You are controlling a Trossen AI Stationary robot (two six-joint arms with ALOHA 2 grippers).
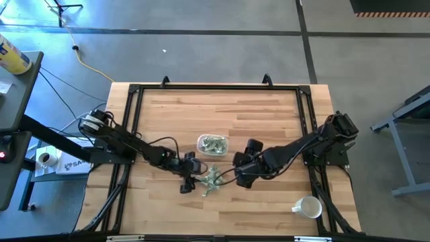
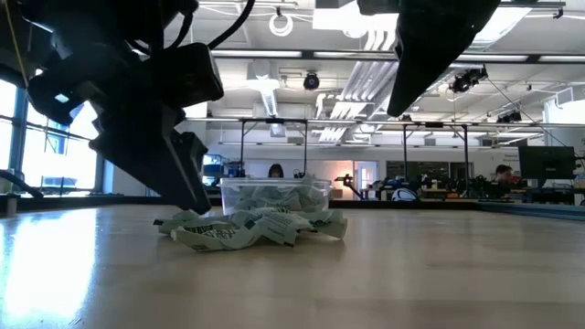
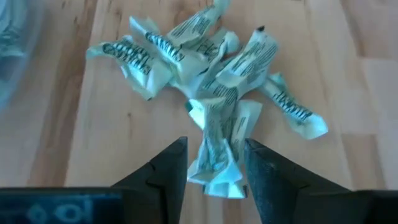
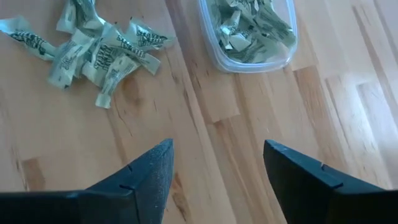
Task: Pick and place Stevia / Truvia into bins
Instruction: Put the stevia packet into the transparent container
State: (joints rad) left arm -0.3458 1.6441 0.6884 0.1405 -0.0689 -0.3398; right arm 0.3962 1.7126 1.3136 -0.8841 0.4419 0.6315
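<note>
left hand is down at the tabletop on the left edge of the loose Stevia packets, fingers parted and straddling a crumpled packet at the pile's near end. That packet sits between the fingers with its long axis running roughly along the reach direction, so closing should pinch it across its narrow side. Not clenched yet as far as the left wrist view shows: gaps visible on both sides of the paper

right hand hangs above the tabletop just right of the pile, fingers spread wide, grasping nothing. Left arm is clearly the nearer one for this pick

clear bin is just beyond the pile toward the table's far side, close but apart from it, already holding a layer of packets. Carry from pile to bin is short, mostly away from the near edge

hard to read:
- packets overlap and are twisted, can't count them or tell whether the straddled one is a single or two stuck together
- low view: the dark left arm comes down behind the pile's left end, fingertip contact with the wood not visible
- bin fill level unclear through the clear wall

white mug sits well off at near right, irrelevant
</note>
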